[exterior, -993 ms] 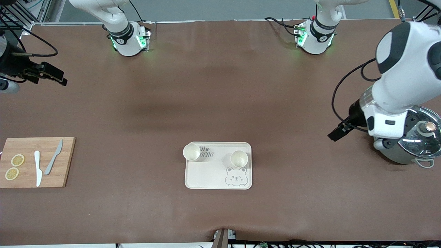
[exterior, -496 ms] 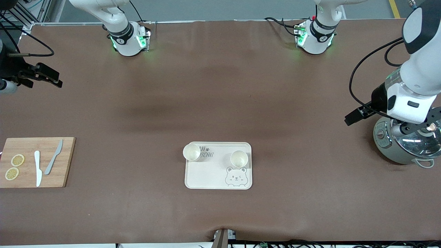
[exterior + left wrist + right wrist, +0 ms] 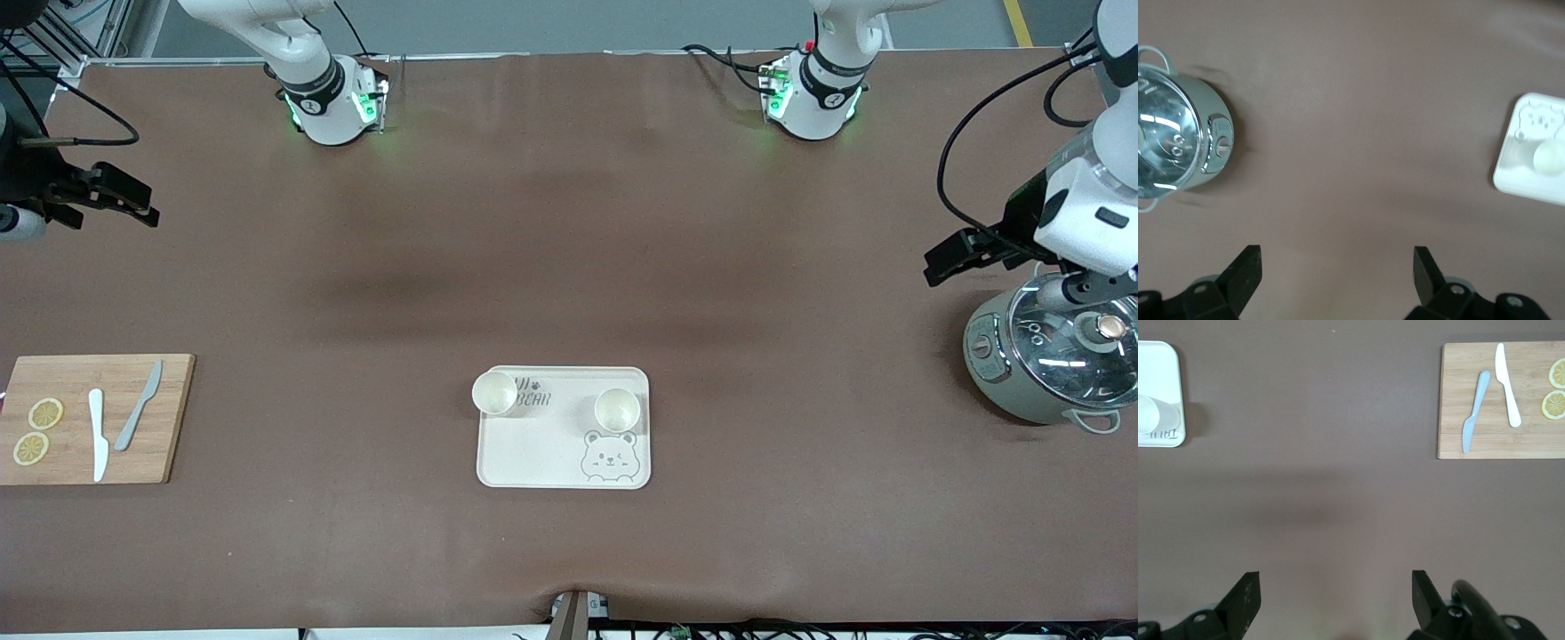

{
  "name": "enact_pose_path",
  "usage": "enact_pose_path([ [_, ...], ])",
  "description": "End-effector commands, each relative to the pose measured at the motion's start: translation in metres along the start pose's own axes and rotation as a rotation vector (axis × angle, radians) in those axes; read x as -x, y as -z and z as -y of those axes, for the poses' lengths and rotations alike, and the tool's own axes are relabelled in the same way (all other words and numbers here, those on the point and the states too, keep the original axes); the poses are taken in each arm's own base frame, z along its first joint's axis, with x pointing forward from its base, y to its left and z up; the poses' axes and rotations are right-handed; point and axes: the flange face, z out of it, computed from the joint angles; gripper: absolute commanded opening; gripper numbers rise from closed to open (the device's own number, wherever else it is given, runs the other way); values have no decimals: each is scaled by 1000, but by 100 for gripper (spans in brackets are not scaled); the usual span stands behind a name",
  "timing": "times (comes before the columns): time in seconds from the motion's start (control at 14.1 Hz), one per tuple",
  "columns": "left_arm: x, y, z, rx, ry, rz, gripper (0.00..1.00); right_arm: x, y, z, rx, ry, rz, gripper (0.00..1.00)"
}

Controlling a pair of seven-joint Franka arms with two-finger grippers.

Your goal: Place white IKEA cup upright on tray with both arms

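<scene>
Front view: tray has a bear face; 2 cups stand upright on it.

tray: cream, bear print, flat mid-table | my two white cups: upright on it, apart, near its farther edge

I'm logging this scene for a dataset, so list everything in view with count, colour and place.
tray: one, cream-white with grey bear, mid-table, near the front camera
cups: two, white, upright on the tray; second above the bear face
cutting board: one, wooden, right arm's end
knives: two, white and grey, on the board
lemon slices: two, yellow, on the board
pot: one, grey-green with glass lid, left arm's end
left gripper: open, over bare table beside the pot
right gripper: open, over bare table, right arm's end
</scene>
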Motion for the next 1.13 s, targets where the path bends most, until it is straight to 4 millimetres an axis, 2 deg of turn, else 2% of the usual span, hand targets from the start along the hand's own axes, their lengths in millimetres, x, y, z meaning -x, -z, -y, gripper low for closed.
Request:
enact_pose_path([
  [0.0, 9, 9, 11, -23, -75, -4, 100, 9, 5, -9, 18, 11, -21, 100],
  [0.07, 6, 10, 24, -27, -62, -5, 100, 10, 7, -11, 15, 7, -22, 100],
  [0.21, 4, 10, 30, -27, -104, -4, 100, 9, 5, -13, 4, -1, -25, 100],
  [0.28, 3, 9, 31, -25, -115, -2, 100, 8, 5, -7, 6, 8, -31, 100],
  [0.43, 3, 8, 31, -27, -114, -1, 100, 13, 13, 21, 16, 41, -44, 100],
  [0.92, 3, 9, 31, -23, -112, -2, 100, 10, 10, 16, 16, 29, -53, 100],
  [1.06, 4, 10, 31, -25, -115, -4, 100, 8, 1, 16, 16, 28, -38, 100],
])
